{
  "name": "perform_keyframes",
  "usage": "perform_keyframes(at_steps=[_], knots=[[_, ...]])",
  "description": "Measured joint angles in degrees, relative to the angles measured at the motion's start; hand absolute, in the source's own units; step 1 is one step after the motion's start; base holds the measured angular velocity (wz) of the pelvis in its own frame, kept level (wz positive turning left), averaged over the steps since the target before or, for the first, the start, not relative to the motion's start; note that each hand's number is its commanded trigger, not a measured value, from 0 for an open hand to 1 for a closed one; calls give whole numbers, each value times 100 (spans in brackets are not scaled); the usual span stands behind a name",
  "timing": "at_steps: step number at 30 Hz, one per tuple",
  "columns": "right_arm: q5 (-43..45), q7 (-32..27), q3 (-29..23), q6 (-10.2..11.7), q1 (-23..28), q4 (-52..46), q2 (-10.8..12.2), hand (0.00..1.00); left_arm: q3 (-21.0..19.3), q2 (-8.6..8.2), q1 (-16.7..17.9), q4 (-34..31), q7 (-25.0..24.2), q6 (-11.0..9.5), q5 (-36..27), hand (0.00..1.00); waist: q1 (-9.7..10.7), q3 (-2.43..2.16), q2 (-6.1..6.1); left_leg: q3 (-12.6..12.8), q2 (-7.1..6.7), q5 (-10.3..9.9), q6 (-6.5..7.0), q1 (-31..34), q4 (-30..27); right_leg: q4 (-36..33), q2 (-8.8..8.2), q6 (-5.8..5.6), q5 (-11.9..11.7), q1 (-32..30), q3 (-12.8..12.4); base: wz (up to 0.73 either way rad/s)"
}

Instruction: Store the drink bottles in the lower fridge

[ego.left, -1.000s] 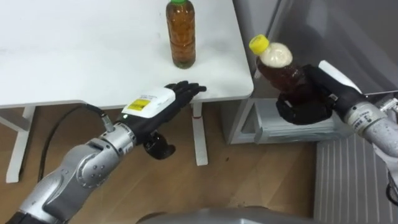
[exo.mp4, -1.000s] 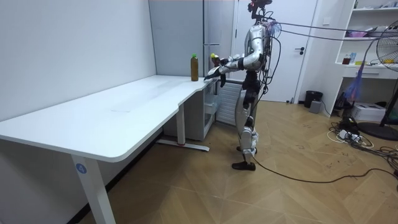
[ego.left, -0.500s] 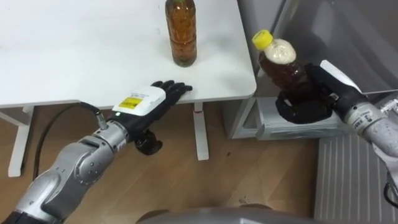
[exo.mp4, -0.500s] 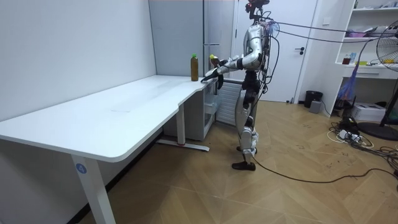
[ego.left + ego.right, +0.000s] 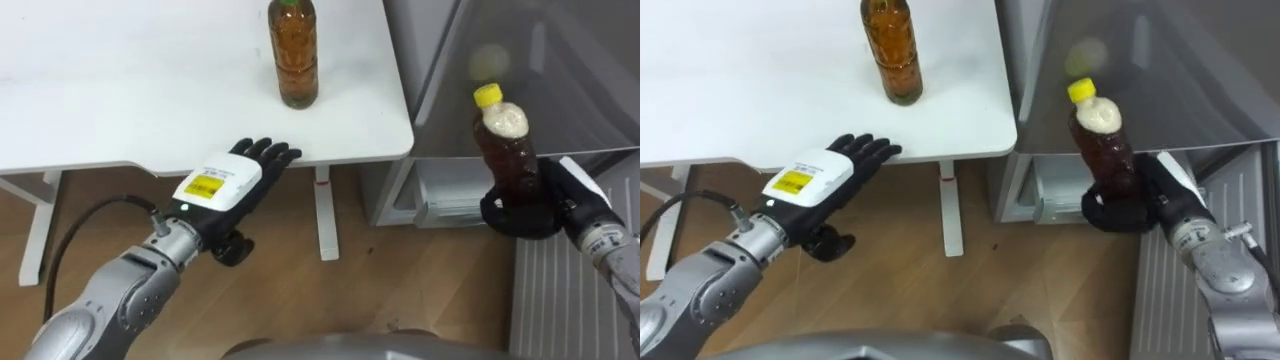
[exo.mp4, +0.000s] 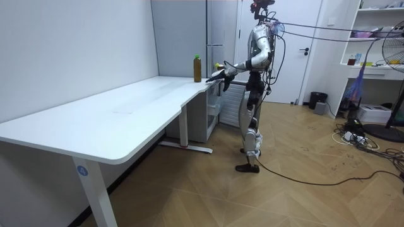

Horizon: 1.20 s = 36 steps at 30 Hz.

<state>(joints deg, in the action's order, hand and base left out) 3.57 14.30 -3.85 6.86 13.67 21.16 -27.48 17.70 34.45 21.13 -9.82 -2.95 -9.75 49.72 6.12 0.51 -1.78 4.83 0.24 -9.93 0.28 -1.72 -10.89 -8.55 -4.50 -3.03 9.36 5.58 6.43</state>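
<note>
Bottle with a yellow cap [image 5: 503,140] stands upright, cap up, in the right hand [image 5: 522,207], whose fingers curl round its base, beyond the white table's [image 5: 100,80] right edge and before the grey fridge [image 5: 530,50]. The left hand [image 5: 225,183] is flat, fingers straight, over the table's front edge. A second bottle [image 5: 293,55] stands upright near the table's corner, apart from both hands.

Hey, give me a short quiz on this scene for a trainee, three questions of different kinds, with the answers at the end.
1. True or false: the right hand is shut on the yellow-capped bottle.
2. Where does the green-capped bottle stand? A: on the white table. B: on the floor. C: inside the fridge.
3. Fill in: the left hand, at the table's front edge, has its fingers ____ (open or shut).

Key: 1 true. 2 A. 3 open.
</note>
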Motion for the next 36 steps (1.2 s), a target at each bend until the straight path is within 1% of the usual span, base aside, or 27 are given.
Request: perform_keyframes(at_steps=[4,5,6,7,8,9,10,11,12,13,14,15,17,20,21,22,23,24,26,27,29,30,32,33,34,35,36], knots=[[-432,-219,24,-1,3,170,2,100,-19,55,162,89,128,-32,-1,0,-17,6,-15,2,-3,1,1,5,-7,2,-5,1,1,-7,2,0],[-455,-299,21,-1,5,171,2,100,-104,48,171,161,214,-123,-1,0,-27,-13,9,3,-5,1,1,0,-14,8,-5,2,5,0,-1,0],[-455,-339,15,0,5,171,2,100,-169,43,172,232,287,-186,-10,0,-27,-13,9,1,-5,1,1,0,-18,19,-5,3,6,12,6,0],[-465,-433,7,9,11,181,4,100,-341,-1,183,436,478,-294,-18,0,-54,-19,19,5,-4,1,1,-1,-32,54,-4,5,5,40,5,0],[-558,-573,2,53,66,210,4,100,-560,-69,164,752,730,-426,-19,0,-151,-38,44,22,-1,1,0,-11,-29,68,-1,7,3,43,-13,-5],[-570,-633,-8,115,100,250,6,100,-716,-129,165,910,862,-478,-18,0,-172,-43,52,31,4,0,0,-23,-29,70,1,8,2,41,-16,-5],[-573,-726,-46,196,159,356,7,100,-1086,-240,180,1209,1120,-565,-18,0,-223,-51,70,32,7,-3,-5,-48,-20,77,4,9,2,39,-15,-3],[-574,-807,-156,203,256,446,10,100,-1437,-286,186,1460,1411,-624,-42,0,-303,-64,93,32,6,-6,-7,-74,18,85,6,8,3,45,-15,0],[-573,-855,-241,203,315,493,15,100,-1615,-297,186,1564,1561,-636,-64,0,-319,-69,107,29,4,-6,-7,-81,34,87,5,8,3,47,-11,0],[-566,-984,-379,190,440,526,30,100,-1974,-361,208,1717,1840,-642,-76,0,-424,-70,151,20,-3,-6,-7,-89,59,92,4,7,3,50,-9,0],[-563,-1101,-519,187,585,520,70,100,-2332,-471,253,1822,2120,-647,-77,0,-505,-81,187,20,-7,-6,-7,-100,83,100,3,6,4,57,-9,0],[-550,-1133,-578,187,641,520,91,100,-2513,-532,289,1854,2249,-650,-76,0,-526,-92,205,19,-7,-5,-6,-105,92,99,3,6,4,65,-7,0],[-491,-1236,-740,187,845,513,137,100,-3092,-751,453,1886,2701,-673,-76,0,-635,-108,256,15,-9,-5,-6,-155,120,97,2,6,5,123,1,0],[-571,-1292,-807,187,957,548,249,100,-3553,-906,649,2011,3228,-800,-406,0,-719,-104,286,-28,-12,-7,-9,-215,159,100,-3,-2,32,211,94,7],[-575,-1312,-816,186,959,565,279,100,-3587,-918,664,2121,3343,-823,-496,0,-740,-104,285,-29,-12,-7,-10,-224,162,99,-4,3,43,208,98,0],[-574,-1357,-819,180,977,569,306,100,-3625,-970,676,2368,3485,-814,-777,0,-806,-104,290,-25,-18,-12,-16,-248,158,94,-11,13,67,185,104,0],[-574,-1377,-819,171,980,569,306,100,-3746,-1082,705,2608,3554,-787,-1034,0,-841,-101,300,-18,-17,-12,-18,-238,153,88,-12,15,78,170,102,0],[-579,-1399,-819,163,983,569,307,100,-3792,-1115,722,2737,3607,-771,-1168,0,-855,-100,300,-19,-17,-13,-19,-229,148,84,-12,16,84,162,102,0],[-727,-1482,-866,113,1066,569,306,100,-3836,-1140,852,3102,3773,-677,-1879,0,-963,-98,295,-39,-17,-17,-23,-188,133,81,-14,18,87,141,116,0],[-843,-1504,-865,97,1088,569,309,100,-3840,-1163,862,3184,3849,-675,-2101,0,-968,-97,294,-49,-20,-17,-23,-183,134,86,-19,16,88,149,133,7],[-1076,-1666,-868,-15,1127,570,323,100,-3855,-1385,940,3626,4075,-626,-3017,0,-964,-94,312,-90,-44,-17,-21,-197,143,88,-42,-2,100,178,171,8],[-1138,-1703,-868,-47,1130,570,339,100,-3855,-1437,940,3744,4088,-602,-3295,0,-963,-94,313,-104,-47,-17,-20,-195,143,85,-43,-4,103,174,174,5],[-1412,-1789,-867,-209,1095,576,401,100,-3848,-1539,942,4298,4087,-520,-4444,0,-955,-90,291,-166,-57,-17,-20,-187,144,56,-47,-1,119,150,187,6],[-1495,-1812,-868,-212,1087,606,402,100,-3844,-1562,930,4443,4085,-493,-4732,0,-946,-88,289,-183,-64,-16,-19,-186,145,56,-52,-5,121,154,198,5],[-1678,-1886,-869,-218,1052,699,402,100,-3845,-1621,879,4733,4080,-450,-5248,0,-952,-88,287,-180,-71,-17,-18,-196,151,60,-58,-7,123,159,189,0],[-1920,-1961,-866,-331,1013,723,407,100,-3811,-1687,824,5065,4037,-403,-5786,0,-955,-87,288,-184,-78,-18,-16,-192,161,49,-64,-16,128,166,186,0],[-2060,-1980,-866,-390,998,726,410,100,-3785,-1723,819,5199,3982,-370,-6054,0,-956,-87,287,-188,-81,-20,-13,-192,166,48,-66,-19,130,174,184,0]])
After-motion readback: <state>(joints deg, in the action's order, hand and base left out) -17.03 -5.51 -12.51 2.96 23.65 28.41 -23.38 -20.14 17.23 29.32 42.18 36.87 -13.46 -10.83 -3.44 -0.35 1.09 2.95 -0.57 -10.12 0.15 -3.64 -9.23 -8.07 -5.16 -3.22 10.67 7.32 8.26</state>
